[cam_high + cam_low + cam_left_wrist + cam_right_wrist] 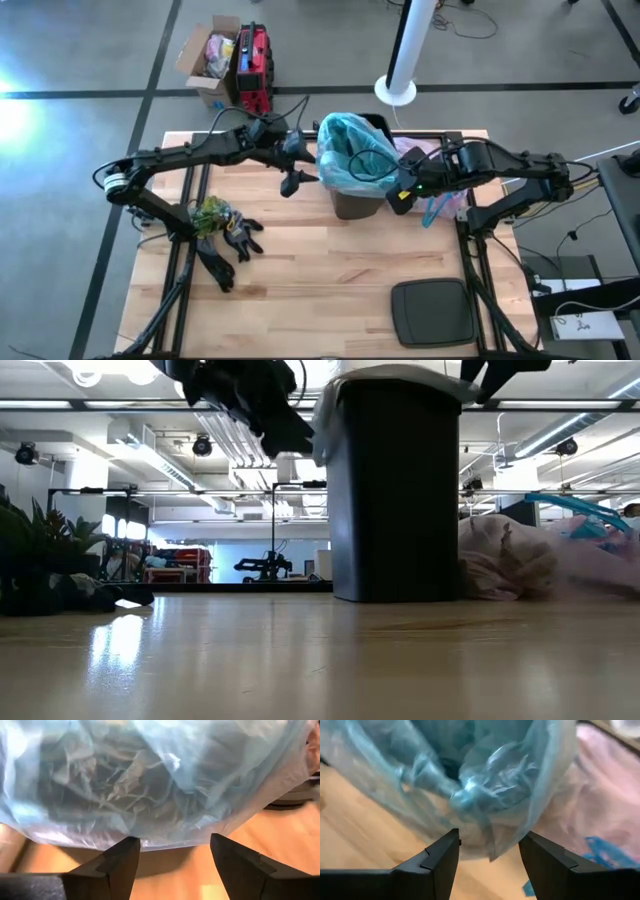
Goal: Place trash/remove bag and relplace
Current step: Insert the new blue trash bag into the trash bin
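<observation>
Currently the black bin stands upright near the middle of the far half of the tabletop, long axis vertical, mouth facing up. A light blue translucent bag is draped over its rim, puffed and crumpled, opening upward.

The bag (pale pink-lavender liner) lies slumped in a heap on the tabletop just beside the bin on the right arm's side, touching or nearly touching the bin's base in the low view. A blue drawstring trails out of the heap toward the near edge. The heap is crumpled with no clear long axis; which way its mouth faces, cannot tell.

Left end effector hangs above the tabletop just beside the bin's left side, fingers spread with nothing between them; its wrist view shows the blue bag's bulge right ahead of the tips. Right end effector sits at the bin's right rim, fingers parted, against the blue bag; in its wrist view a fold of blue plastic hangs between the fingertips, grip not confirmed.

Black gloves and a small green plant lie touching each other near the left edge. A dark lid lies flat at the near right.
</observation>
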`<state>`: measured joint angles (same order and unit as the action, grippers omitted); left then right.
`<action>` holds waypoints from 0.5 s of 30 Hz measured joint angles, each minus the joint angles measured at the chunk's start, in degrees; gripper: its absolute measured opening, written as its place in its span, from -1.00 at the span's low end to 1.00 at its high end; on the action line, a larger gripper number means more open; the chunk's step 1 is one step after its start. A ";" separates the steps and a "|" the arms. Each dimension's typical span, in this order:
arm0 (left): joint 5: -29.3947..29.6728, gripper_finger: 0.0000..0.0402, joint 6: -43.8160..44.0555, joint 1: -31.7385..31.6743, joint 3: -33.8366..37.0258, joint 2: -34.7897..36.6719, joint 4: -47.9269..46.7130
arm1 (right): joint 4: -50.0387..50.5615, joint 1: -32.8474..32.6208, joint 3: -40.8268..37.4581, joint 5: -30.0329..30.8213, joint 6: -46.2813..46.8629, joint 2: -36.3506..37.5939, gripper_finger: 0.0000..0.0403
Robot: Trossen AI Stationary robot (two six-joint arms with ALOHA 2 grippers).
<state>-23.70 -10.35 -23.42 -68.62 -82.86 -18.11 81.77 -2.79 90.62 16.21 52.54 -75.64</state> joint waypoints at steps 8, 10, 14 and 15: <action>6.71 0.22 -3.95 -0.11 1.47 1.68 4.77 | 7.61 0.07 0.01 11.21 2.55 2.02 -0.06; 6.70 0.23 -3.83 -0.11 3.11 1.68 6.78 | 8.25 0.07 -0.22 11.85 3.44 2.24 -0.06; 6.73 0.22 -2.74 -0.16 6.25 1.67 10.30 | 7.84 0.04 -1.83 11.91 7.30 3.00 -0.06; 6.72 0.21 -2.60 -0.30 6.77 1.67 11.30 | 7.86 0.04 -2.61 11.85 8.29 3.26 -0.06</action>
<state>-16.97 -12.95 -23.72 -61.85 -81.19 -6.81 89.62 -2.74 88.01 28.06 60.83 -72.37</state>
